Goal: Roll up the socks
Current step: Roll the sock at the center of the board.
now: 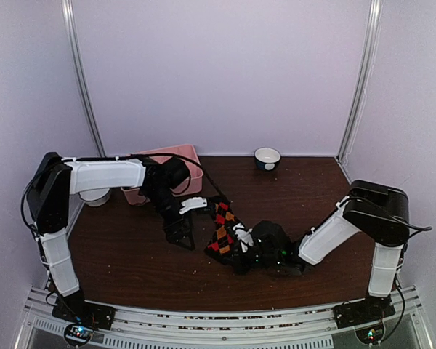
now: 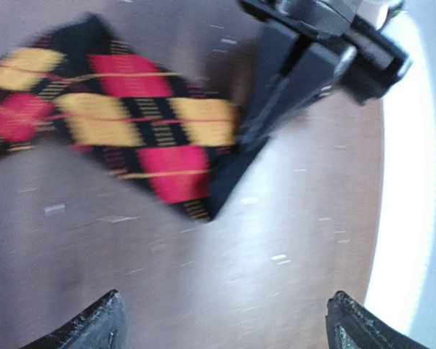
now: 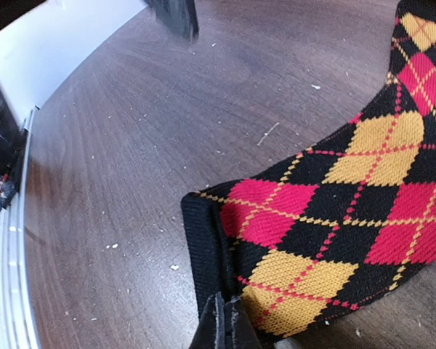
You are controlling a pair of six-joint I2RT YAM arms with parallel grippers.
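Black left gripper [image 1: 180,233] hangs wide open and empty just left of the argyle sock [image 1: 221,224], which is stretched out on the wooden table [image 1: 131,262]. The right gripper [image 3: 224,321] is pinching its black cuff. I'd say keep that first fold tight and pin the far end with the left.

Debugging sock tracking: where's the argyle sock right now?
In the top view the argyle sock lies near the centre of the table, between the two grippers. The right gripper pinches its near end; the open left gripper hovers just left of it.
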